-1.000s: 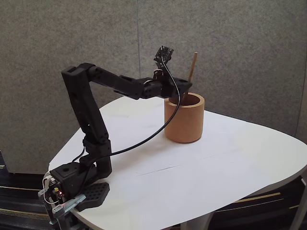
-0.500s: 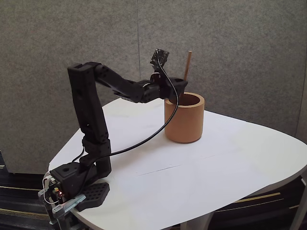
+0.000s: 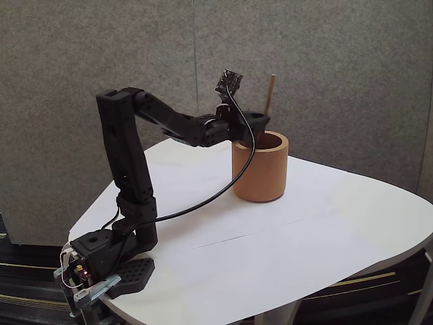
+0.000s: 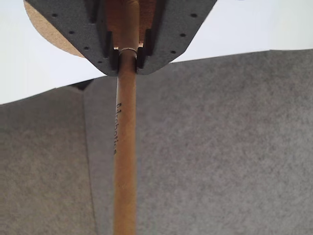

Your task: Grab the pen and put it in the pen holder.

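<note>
The pen point(image 3: 270, 93), a thin wood-coloured stick, stands almost upright above the pen holder point(image 3: 260, 166), an orange-tan cup at the back of the white table. My gripper point(image 3: 262, 119) is shut on the pen just over the cup's back-left rim; the pen's lower end is hidden behind the rim. In the wrist view the pen point(image 4: 124, 156) runs down the middle with dark lettering on it, clamped between the two dark fingers point(image 4: 173, 34) of the gripper point(image 4: 127, 55). A patch of the cup point(image 4: 46, 32) shows behind the fingers at the top left.
The white table point(image 3: 270, 237) spreads out in front of and to the right of the cup. A black cable point(image 3: 223, 186) loops from the wrist down to the arm's base point(image 3: 111, 261) at the table's left front edge. Grey panels stand behind.
The gripper with the pen swung a little left and up half a second ago, then came back right and down over the cup's rim. Its hold on the pen is unchanged.
</note>
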`<state>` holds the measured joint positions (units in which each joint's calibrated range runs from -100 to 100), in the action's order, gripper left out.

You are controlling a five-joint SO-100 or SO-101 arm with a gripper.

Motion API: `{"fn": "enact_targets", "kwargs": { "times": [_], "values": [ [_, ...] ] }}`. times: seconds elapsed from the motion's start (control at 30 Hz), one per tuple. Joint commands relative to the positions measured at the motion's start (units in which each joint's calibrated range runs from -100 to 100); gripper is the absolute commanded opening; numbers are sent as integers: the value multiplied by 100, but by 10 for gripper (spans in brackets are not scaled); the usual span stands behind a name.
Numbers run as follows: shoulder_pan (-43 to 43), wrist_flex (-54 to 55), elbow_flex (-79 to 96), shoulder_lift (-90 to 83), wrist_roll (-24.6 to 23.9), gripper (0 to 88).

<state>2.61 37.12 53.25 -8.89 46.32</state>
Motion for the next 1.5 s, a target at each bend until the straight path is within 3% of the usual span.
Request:
{"fn": "enact_targets", "kwargs": {
  "times": [0.0,0.9,1.17,1.47],
  "values": [
    [-48,110,190,-42,145,7],
    [-41,42,370,137,171,9],
    [-78,51,316,137,171,163],
    [-85,102,307,129,171,170]
  ]
}}
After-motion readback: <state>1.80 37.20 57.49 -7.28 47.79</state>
